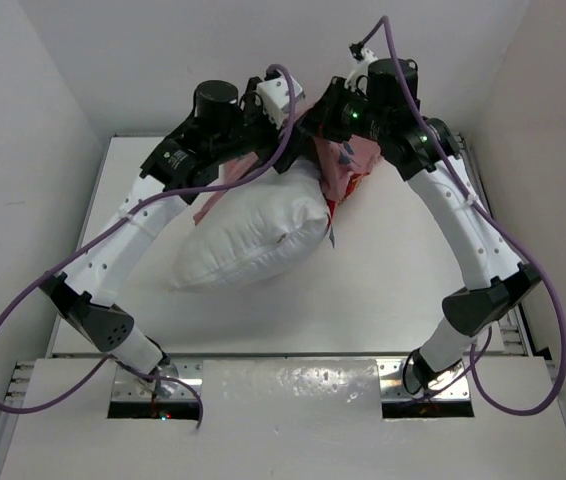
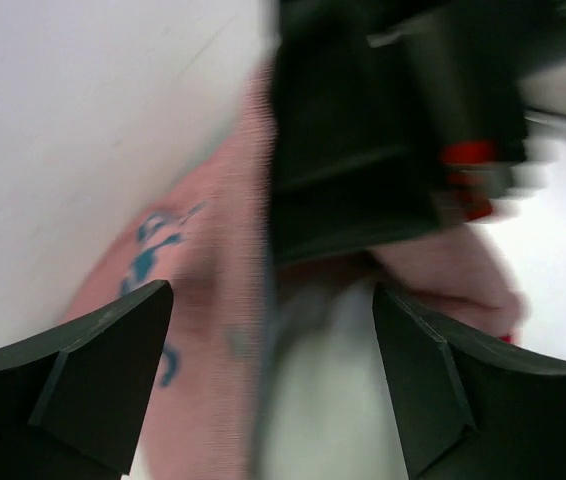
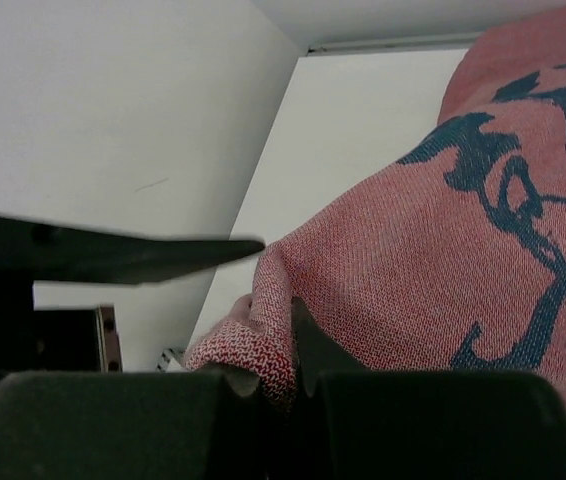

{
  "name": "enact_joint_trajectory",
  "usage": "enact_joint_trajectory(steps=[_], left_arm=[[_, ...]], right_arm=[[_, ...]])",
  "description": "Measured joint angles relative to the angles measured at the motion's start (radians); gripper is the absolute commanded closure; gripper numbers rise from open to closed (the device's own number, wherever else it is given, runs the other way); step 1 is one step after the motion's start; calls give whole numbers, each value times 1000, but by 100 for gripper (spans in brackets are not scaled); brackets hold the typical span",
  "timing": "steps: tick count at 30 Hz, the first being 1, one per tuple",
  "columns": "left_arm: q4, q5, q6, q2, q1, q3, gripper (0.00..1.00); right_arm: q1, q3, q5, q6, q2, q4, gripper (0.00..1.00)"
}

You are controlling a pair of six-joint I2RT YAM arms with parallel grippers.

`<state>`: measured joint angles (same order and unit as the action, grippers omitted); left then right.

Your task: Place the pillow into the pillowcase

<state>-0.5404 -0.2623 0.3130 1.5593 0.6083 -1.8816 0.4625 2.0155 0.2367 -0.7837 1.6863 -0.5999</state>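
The white pillow (image 1: 253, 240) is held up over the middle of the table, its far right end tucked under the red-orange pillowcase (image 1: 348, 165). Both grippers meet above that end. My right gripper (image 3: 281, 375) is shut on a bunched fold of the pillowcase (image 3: 443, 250), which drapes away to the right with dark blue print. My left gripper (image 2: 273, 380) stands open, its fingers (image 2: 93, 370) wide apart. Pink pillowcase fabric (image 2: 203, 300) and white pillow (image 2: 333, 410) lie between and beyond them, not pinched. In the top view the left gripper (image 1: 303, 125) sits right beside the right gripper (image 1: 331, 122).
White walls enclose the table (image 1: 383, 290) on the left, right and back. The right gripper's black body (image 2: 383, 130) fills the top of the left wrist view, very close. A dark flat bar (image 3: 113, 255) crosses the right wrist view. Purple cables (image 1: 23, 300) loop beside both arms.
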Motion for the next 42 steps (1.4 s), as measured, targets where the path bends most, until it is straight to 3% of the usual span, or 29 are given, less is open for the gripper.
enact_joint_trajectory(steps=[7,14,16,17,18,19,23,31,34,37,42], left_arm=[[13,158,92,-3,11,21,18],[12,146,127,-5,16,107,11],[6,124,116,-5,16,150,42],[5,116,105,-5,16,172,63],[3,109,92,-3,16,188,93],[-3,103,82,0,16,194,100],[-53,74,63,19,4,143,100],[-125,16,-8,50,-14,-197,100],[-138,37,-20,80,-12,-309,100],[-134,72,-15,92,-3,-352,100],[-132,155,-7,92,1,-357,100]], right_arm=[[-8,-45,9,11,-50,2,100],[-16,-56,30,10,-57,27,100],[-20,-56,36,11,-57,29,100],[-23,-58,40,11,-58,29,100],[-24,-62,45,11,-58,31,100],[-25,-69,52,11,-60,32,100],[-61,-93,82,5,-66,35,100],[-146,7,83,33,-36,-56,100],[-137,18,51,70,-58,-31,94],[-137,-30,-2,114,-108,4,80],[-132,-209,-25,189,-189,55,29]])
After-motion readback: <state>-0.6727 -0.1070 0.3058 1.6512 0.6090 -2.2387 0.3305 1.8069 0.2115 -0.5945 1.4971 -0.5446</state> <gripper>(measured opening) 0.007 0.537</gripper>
